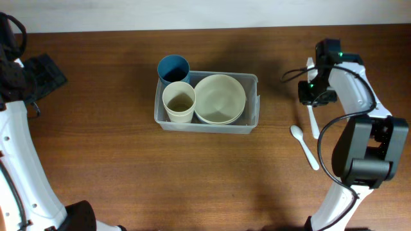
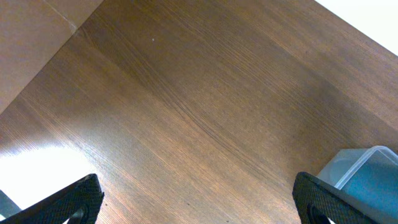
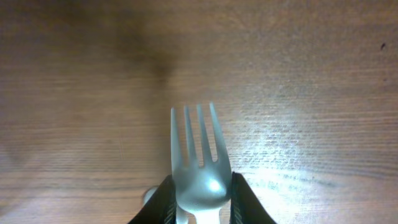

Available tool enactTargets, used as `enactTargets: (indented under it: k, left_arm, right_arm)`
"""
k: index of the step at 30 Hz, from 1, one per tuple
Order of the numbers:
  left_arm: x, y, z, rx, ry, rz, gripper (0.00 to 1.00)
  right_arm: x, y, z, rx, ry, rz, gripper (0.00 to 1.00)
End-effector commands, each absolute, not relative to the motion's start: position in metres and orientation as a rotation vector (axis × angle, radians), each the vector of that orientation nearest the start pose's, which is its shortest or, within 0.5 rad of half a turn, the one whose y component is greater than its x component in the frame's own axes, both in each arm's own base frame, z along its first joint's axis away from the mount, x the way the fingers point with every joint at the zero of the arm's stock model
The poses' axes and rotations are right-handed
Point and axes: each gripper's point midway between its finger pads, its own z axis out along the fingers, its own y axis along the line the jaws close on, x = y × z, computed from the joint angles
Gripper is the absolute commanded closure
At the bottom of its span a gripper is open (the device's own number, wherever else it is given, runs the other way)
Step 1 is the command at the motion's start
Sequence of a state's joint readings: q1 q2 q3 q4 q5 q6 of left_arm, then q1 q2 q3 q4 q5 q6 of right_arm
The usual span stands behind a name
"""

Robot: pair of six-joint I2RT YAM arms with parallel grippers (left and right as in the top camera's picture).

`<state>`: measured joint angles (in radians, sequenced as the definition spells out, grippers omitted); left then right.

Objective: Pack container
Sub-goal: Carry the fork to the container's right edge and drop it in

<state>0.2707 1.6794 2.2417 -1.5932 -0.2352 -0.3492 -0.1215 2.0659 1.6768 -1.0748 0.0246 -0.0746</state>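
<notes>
My right claw [image 3: 200,194] grips the fork [image 3: 196,158] at its neck, likely steadying it for transfer to the container [image 1: 205,127]. My left claw [image 2: 196,199] hangs open near the desk's left edge.

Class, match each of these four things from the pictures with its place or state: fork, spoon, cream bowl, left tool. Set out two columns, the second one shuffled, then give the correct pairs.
Things
1. fork
2. spoon
3. cream bowl
4. left tool

Place or state
A. lying on the table, near the right arm
B. open, holding nothing
C. gripped in the right tool
D. inside the container

Pairs: 1-C, 2-A, 3-D, 4-B
</notes>
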Motion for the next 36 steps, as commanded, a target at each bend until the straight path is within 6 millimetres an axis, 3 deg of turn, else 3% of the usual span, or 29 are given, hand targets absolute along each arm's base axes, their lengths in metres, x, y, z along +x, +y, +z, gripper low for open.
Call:
enactTargets:
  k: [1,7,8,16,25,28,36]
  left_arm:
    - [0.325,0.132,0.348,-0.883,2.434,0.271,0.01]
    - [0.325,0.132,0.348,-0.883,2.434,0.27,0.01]
    - [0.325,0.132,0.348,-0.883,2.434,0.27,0.0]
    - [0.325,0.132,0.348,-0.883,2.434,0.27,0.0]
    - [0.325,0.132,0.348,-0.883,2.434,0.27,0.01]
    - [0.325,0.132,0.348,-0.883,2.434,0.27,0.0]
    - [0.325,0.132,0.348,-0.883,2.434,0.27,0.0]
  right_arm:
    - [0.432,-0.031,0.086,0.07,2.987,0.154,0.8]
    - [0.447,0.025,0.125,0.013,2.843,0.649,0.81]
    - [0.452,0.044,0.141,-0.016,2.769,0.82,0.81]
    - [0.455,0.096,0.189,-0.132,2.544,1.243,0.84]
    - [0.454,0.125,0.195,-0.232,2.506,1.296,0.83]
    - [0.454,0.13,0.193,-0.256,2.512,1.272,0.68]
    - [0.457,0.129,0.188,-0.232,2.541,1.22,0.67]
